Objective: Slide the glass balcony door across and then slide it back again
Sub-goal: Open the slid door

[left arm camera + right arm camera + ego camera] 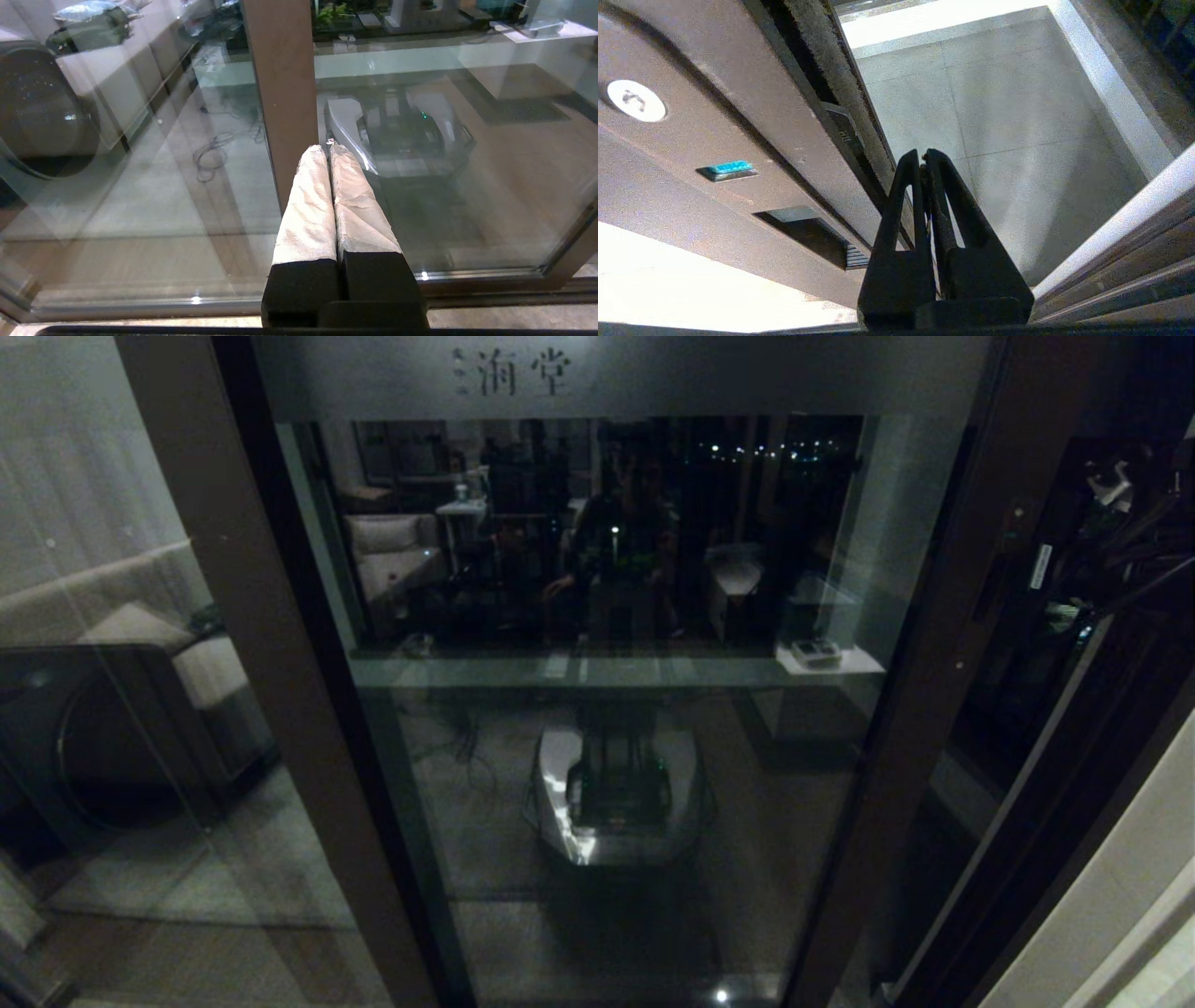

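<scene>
The glass balcony door [653,378] fills the head view, its frosted top strip printed with Chinese characters between dark brown stiles. My left gripper does not show in that view. In the left wrist view my left gripper [327,147] is shut and empty, its white-wrapped fingers [308,205] pointing at the glass right beside the door's brown stile [280,84]; I cannot tell whether they touch. My right gripper [923,156] is shut on nothing, hanging in the gap beside the door's edge [738,116], close to its brush seal [822,60] and a dark recessed handle [803,228].
A plain brown-framed glass panel [112,663] stands to the left. Past the door's right stile [934,663] lies a dark gap [1046,663], then a pale wall [1120,896]. Grey balcony floor tiles [994,116] and a white sill [1120,112] lie beyond the right gripper.
</scene>
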`<state>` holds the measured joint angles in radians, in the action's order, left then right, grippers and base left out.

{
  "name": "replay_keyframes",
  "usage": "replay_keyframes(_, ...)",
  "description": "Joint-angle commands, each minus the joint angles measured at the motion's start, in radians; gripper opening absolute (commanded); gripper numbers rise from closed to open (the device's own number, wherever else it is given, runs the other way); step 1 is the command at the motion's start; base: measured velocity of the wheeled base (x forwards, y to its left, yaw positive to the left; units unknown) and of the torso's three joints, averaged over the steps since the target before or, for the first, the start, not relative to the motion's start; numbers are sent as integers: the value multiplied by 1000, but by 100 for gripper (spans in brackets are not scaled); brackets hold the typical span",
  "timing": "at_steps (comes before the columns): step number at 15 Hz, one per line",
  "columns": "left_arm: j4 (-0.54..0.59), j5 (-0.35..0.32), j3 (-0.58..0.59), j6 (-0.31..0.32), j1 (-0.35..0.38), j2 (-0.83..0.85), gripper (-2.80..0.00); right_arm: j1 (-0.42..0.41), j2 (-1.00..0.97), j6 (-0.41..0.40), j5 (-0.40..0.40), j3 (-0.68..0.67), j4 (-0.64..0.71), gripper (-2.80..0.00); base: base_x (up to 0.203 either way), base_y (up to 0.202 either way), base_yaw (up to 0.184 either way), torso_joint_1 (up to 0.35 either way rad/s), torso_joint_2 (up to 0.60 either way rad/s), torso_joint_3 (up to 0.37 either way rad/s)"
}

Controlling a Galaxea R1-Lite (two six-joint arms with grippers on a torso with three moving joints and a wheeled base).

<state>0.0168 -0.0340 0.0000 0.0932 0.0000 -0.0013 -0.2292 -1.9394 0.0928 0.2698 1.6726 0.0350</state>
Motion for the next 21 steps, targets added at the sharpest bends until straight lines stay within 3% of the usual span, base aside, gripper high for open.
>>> replay_keyframes(1, 0, -1, 2, 0, 0, 0, -280, 8, 8, 1, 2, -8, 2, -280, 0, 0, 0, 0, 0, 0)
replay_keyframes(21, 0, -1, 2, 0, 0, 0, -280, 97, 34, 2, -55, -71, -43, -280, 0, 0, 0, 0, 0, 0)
